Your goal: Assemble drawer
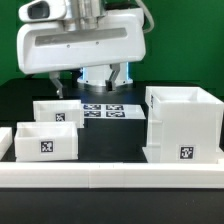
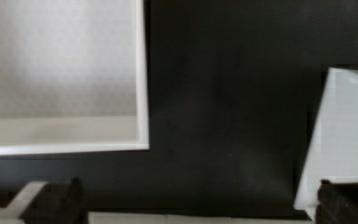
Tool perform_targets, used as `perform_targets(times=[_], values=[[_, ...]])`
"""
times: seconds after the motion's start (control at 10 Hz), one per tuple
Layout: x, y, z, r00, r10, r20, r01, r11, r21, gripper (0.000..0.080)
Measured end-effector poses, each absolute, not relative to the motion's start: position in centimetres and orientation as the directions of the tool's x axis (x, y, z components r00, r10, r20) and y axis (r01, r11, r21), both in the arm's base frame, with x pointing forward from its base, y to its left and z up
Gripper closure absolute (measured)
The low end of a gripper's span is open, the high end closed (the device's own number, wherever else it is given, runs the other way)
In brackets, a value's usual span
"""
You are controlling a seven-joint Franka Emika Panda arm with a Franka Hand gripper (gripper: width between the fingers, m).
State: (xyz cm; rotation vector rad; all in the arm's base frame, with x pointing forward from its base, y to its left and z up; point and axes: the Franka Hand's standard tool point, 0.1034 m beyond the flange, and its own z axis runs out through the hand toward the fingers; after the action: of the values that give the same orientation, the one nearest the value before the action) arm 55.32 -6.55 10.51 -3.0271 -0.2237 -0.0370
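Observation:
The tall white drawer casing (image 1: 185, 125) stands at the exterior view's right, with a tag on its front. Two white trays sit at the left, one behind (image 1: 55, 112) and one in front (image 1: 45, 141), each tagged. My gripper (image 1: 108, 86) hangs open and empty above the border wall in front of them, between the trays and the casing. In the wrist view the gripper (image 2: 197, 205) shows two dark fingertips (image 2: 51, 200) set wide apart over the border wall. An open white box part (image 2: 60, 75) lies on one side and a white panel edge (image 2: 345, 130) on the other.
The marker board (image 1: 105, 111) lies flat on the black table well behind the gripper. The low white border wall (image 1: 110, 176) runs along the front edge. A green backdrop stands behind the arm.

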Motion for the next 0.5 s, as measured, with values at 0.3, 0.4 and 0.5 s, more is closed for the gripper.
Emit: perform_targets(times=[0.3, 0.4, 0.5], values=[[55.4, -6.4, 10.5, 0.989, 0.147, 0.032, 0.15, -0.983, -0.104, 0.0151], [55.5, -6.8, 10.2, 0.983, 0.177, 0.051, 0.18, -0.981, -0.073, 0.0151], [55.1, -7.5, 8.9, 0.973, 0.219, 0.074, 0.221, -0.975, -0.014, 0.0151]])
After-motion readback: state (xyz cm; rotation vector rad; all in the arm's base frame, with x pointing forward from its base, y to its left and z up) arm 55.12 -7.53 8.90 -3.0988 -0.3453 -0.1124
